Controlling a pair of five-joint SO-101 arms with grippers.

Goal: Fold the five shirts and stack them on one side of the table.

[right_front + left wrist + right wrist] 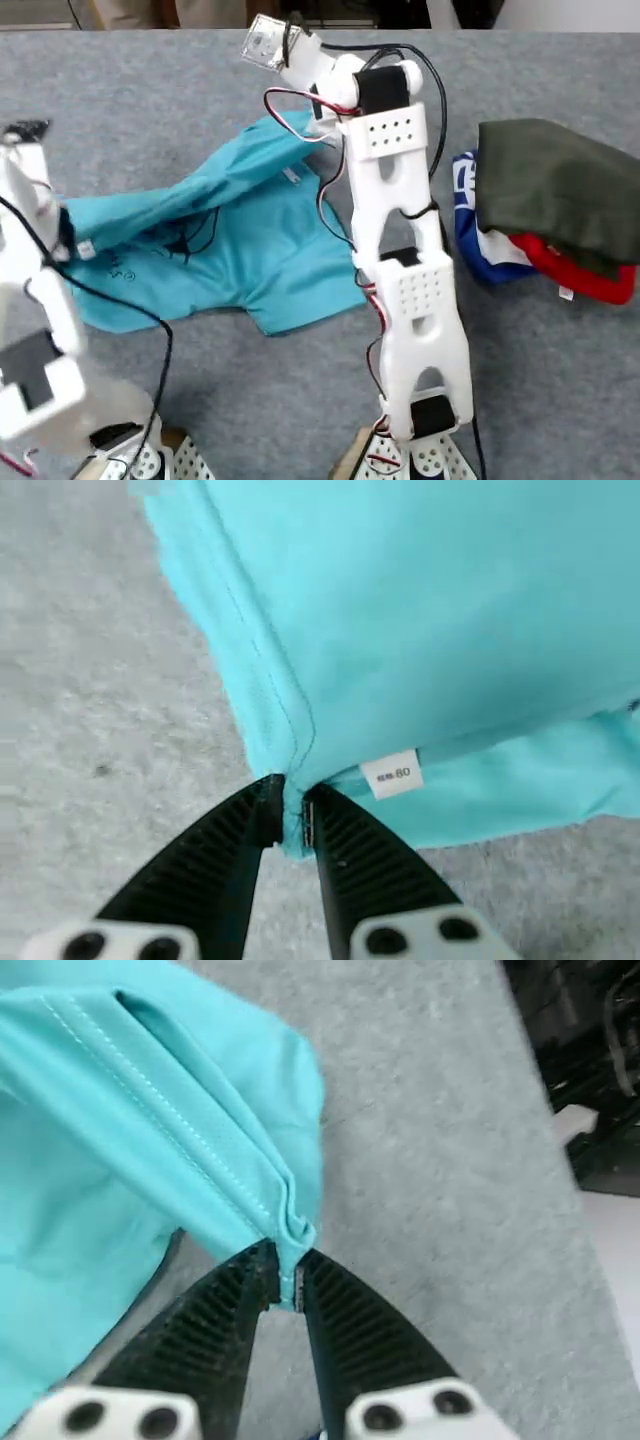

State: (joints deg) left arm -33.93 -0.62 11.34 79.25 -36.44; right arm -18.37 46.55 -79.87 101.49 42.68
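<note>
High view: teal shirt [230, 250] lies half spread on the grey worktop [150, 100], one edge raised in a ridge between the arms. Left hand [293, 815] is clamped on a hem corner by the white tag [391, 774]; right hand [285, 1282] is clamped on a stitched hem fold. Pile beside the right arm: dark green shirt [555, 185] on top, red shirt [590, 280] and blue-and-white shirt [470, 235] under it.

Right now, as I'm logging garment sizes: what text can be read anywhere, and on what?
White tag on the turquoise shirt, beside the left gripper: "80", after small characters too blurred to read.
Dark print on the shirt's front: illegible.
White marking on the blue shirt: illegible.
</note>
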